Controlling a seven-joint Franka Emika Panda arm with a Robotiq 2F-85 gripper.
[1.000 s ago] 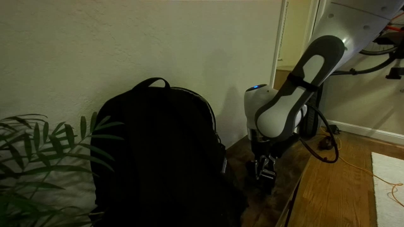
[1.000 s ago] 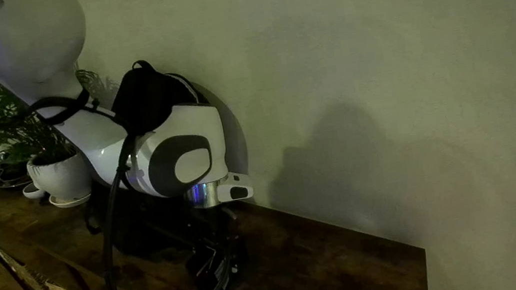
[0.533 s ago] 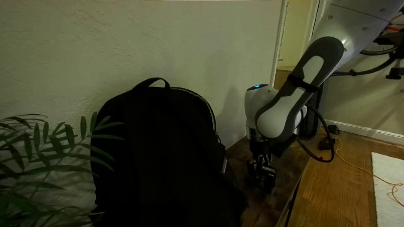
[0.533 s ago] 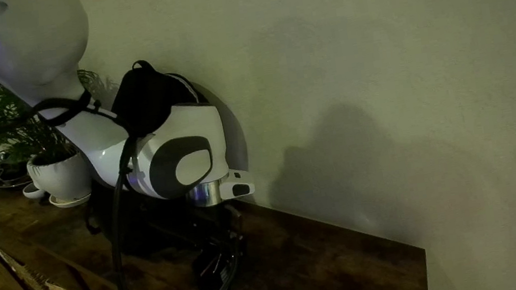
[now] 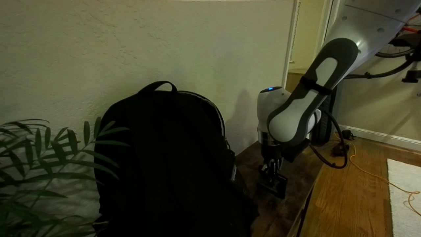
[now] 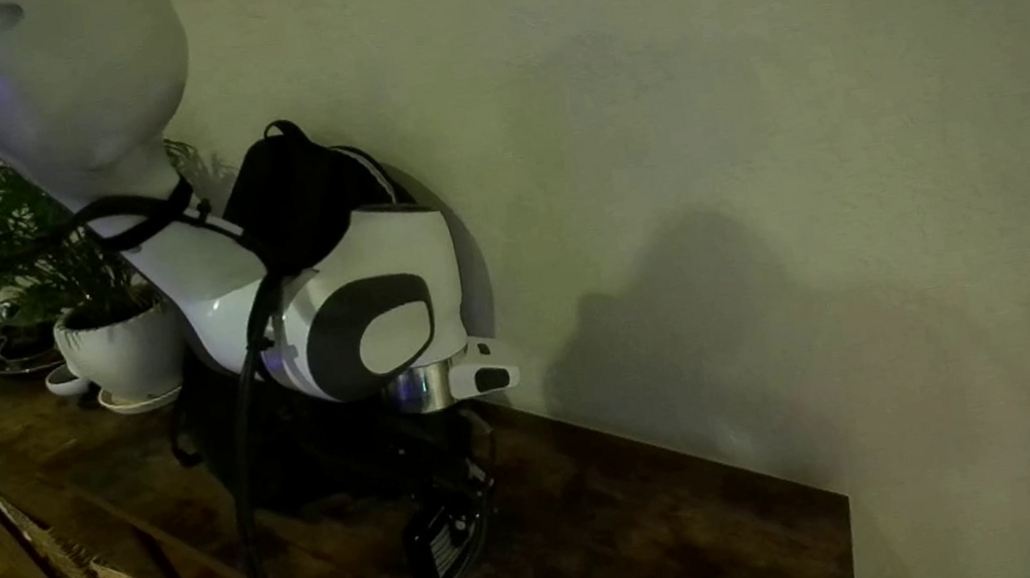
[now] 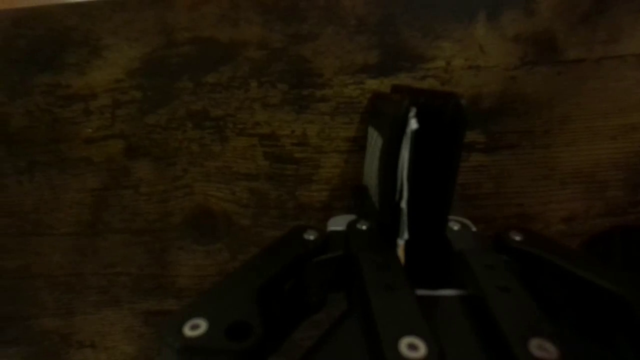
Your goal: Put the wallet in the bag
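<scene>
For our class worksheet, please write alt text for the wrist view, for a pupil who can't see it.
The end effector grips a dark wallet, seen nearly edge-on with a pale strip along it, over a brown wooden table. The picture is dim, so whether the wallet touches the table is unclear.

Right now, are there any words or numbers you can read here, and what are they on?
None that I can read.
Wallet: pale stripes on its face, too small to tell if they're letters.
Backpack: a pale patch on its side, too blurred to tell if it says anything.
</scene>
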